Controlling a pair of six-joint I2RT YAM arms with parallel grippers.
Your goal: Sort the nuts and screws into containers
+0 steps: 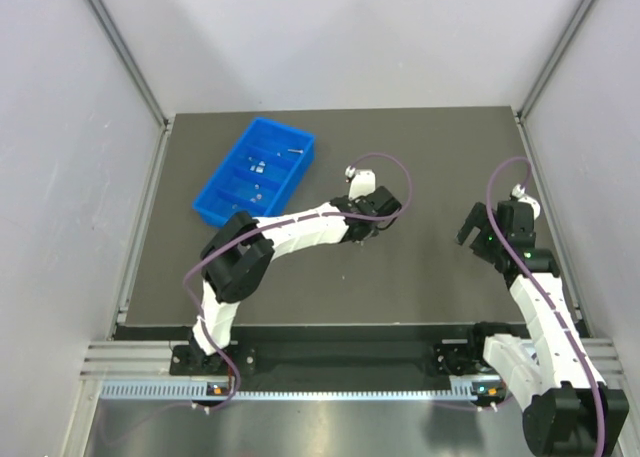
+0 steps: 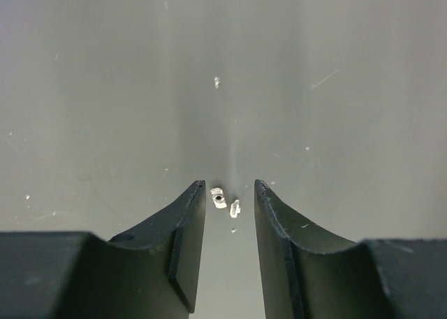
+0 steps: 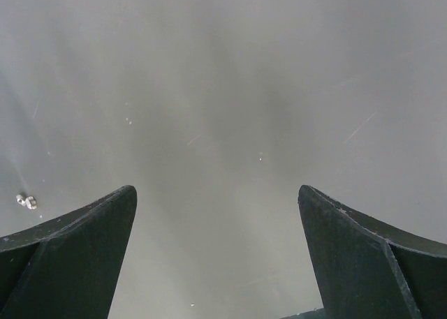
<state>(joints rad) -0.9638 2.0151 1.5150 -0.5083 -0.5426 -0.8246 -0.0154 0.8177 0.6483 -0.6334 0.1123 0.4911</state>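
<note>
In the left wrist view a tiny silver nut (image 2: pixel 218 197) and a second small silver piece (image 2: pixel 235 208), a nut or a short screw, lie on the dark mat. They sit between the tips of my left gripper (image 2: pixel 230 186), which is partly open and close above the mat. In the top view my left gripper (image 1: pixel 367 229) is at the mat's middle. The blue compartment tray (image 1: pixel 225 202) at the back left holds several silver pieces (image 1: pixel 257 165). My right gripper (image 1: pixel 476 233) is wide open and empty. One tiny silver piece (image 3: pixel 26 202) lies left of it.
Grey walls enclose the dark mat (image 1: pixel 420 157) on three sides. The arm bases stand on a metal rail (image 1: pixel 330 362) at the near edge.
</note>
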